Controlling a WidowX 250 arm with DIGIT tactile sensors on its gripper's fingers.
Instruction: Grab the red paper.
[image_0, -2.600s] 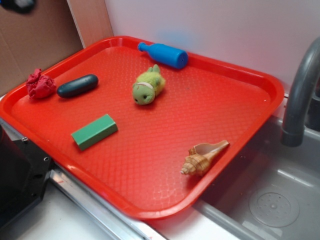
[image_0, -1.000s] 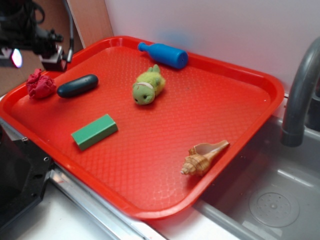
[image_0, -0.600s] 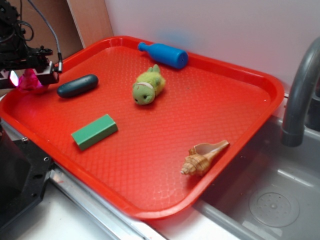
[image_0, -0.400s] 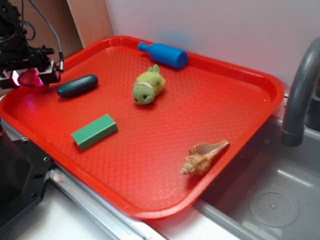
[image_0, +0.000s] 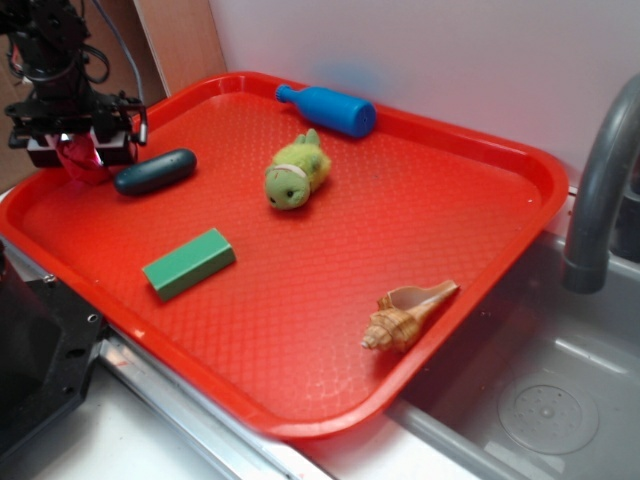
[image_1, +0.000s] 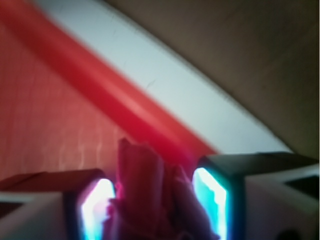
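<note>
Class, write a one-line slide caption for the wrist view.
End effector closed on the red paper, seen close up above the red tray near its rim.

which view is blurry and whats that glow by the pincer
Wrist view: soft and motion-smeared; the tray rim streaks, and the fingers' inner faces glow cyan-white on either side of the red paper. Exterior view: sharp, evenly lit, with the pincer on the paper.

The hand (image_0: 78, 150) points steeply down, its fingers (image_1: 220, 200) closed on the red paper (image_1: 150, 200).
</note>
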